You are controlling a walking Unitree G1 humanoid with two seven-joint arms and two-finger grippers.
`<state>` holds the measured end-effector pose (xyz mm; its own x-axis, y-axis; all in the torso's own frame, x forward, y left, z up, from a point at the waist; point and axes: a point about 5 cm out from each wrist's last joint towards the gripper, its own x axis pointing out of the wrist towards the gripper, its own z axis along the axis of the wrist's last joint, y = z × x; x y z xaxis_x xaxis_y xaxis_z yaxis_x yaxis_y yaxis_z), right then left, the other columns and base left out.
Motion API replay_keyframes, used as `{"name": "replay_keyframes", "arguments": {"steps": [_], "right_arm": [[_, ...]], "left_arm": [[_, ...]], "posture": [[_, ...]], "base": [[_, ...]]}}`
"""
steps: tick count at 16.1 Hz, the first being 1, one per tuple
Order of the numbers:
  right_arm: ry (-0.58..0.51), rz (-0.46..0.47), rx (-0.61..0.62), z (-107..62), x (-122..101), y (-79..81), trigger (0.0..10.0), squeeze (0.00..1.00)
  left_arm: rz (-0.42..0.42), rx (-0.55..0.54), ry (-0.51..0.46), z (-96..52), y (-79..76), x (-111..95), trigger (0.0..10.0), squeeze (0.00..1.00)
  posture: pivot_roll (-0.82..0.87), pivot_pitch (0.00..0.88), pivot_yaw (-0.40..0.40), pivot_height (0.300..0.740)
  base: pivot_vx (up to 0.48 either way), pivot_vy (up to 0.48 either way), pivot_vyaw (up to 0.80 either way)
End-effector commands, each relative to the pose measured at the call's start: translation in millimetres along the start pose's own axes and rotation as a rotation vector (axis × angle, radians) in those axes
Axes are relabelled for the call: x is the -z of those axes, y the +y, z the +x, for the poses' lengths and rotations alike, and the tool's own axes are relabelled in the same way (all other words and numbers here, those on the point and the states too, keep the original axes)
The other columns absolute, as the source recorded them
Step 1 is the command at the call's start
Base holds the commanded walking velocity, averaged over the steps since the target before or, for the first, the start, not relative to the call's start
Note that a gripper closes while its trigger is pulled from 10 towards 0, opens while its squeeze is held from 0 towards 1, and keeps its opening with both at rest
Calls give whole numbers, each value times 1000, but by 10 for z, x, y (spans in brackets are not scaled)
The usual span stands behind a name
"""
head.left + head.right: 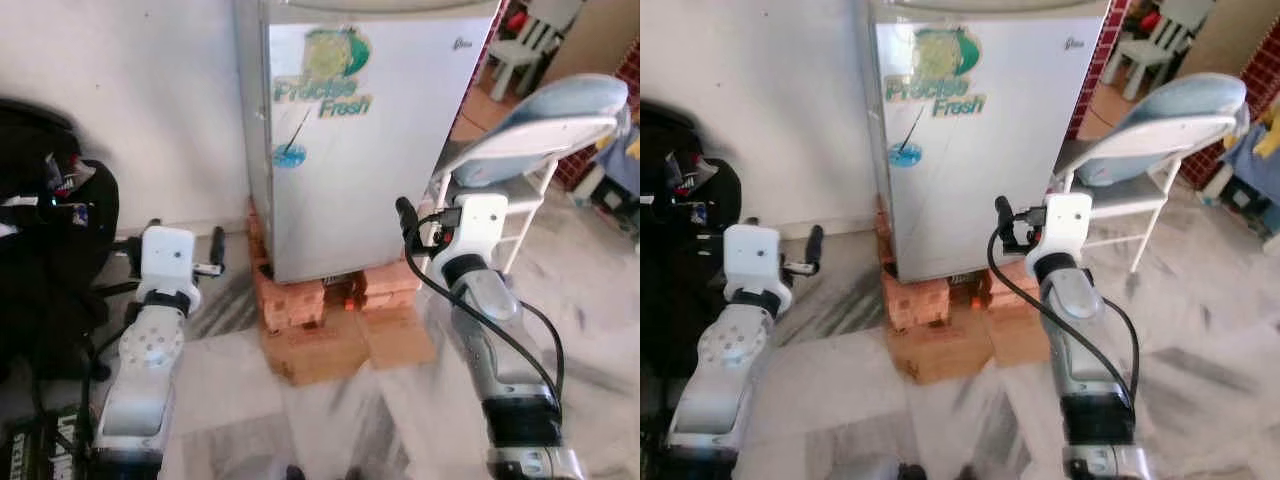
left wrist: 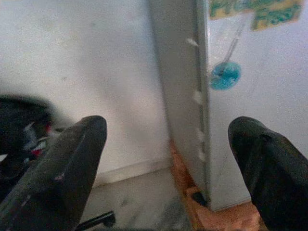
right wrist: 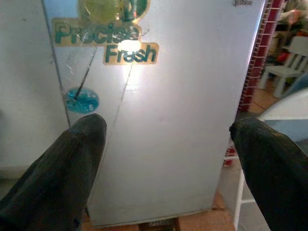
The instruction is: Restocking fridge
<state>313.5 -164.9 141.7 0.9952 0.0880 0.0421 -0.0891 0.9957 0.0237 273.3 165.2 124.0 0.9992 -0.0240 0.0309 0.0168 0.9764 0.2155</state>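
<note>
A small silver fridge (image 1: 360, 140) with a "Precise Fresh" sticker stands against the wall, its door shut. It rests on a stack of red bricks (image 1: 300, 300). My left gripper (image 1: 185, 243) is held low to the left of the fridge, near its left side edge (image 2: 202, 96). It is open with nothing between its fingers (image 2: 62, 173). My right gripper (image 1: 430, 222) is raised in front of the door's lower right part and faces the door (image 3: 168, 125). It is open and holds nothing. Neither gripper touches the fridge.
A black bag (image 1: 45, 230) lies on the floor at the left by the white wall. A white folding chair with a blue cushion (image 1: 545, 120) stands close to the fridge's right side. A small white plastic chair (image 1: 525, 45) is further back. The floor is marble tile.
</note>
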Motion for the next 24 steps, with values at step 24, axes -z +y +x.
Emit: {"name": "replay_keyframes", "arguments": {"steps": [24], "right_arm": [[-9, -19, 35, 77, -41, -10, 10000, 0]], "left_arm": [[-65, -50, 20, -37, 14, -8, 10000, 0]], "posture": [[169, 49, -44, 740]], "base": [[159, 344, -427]]}}
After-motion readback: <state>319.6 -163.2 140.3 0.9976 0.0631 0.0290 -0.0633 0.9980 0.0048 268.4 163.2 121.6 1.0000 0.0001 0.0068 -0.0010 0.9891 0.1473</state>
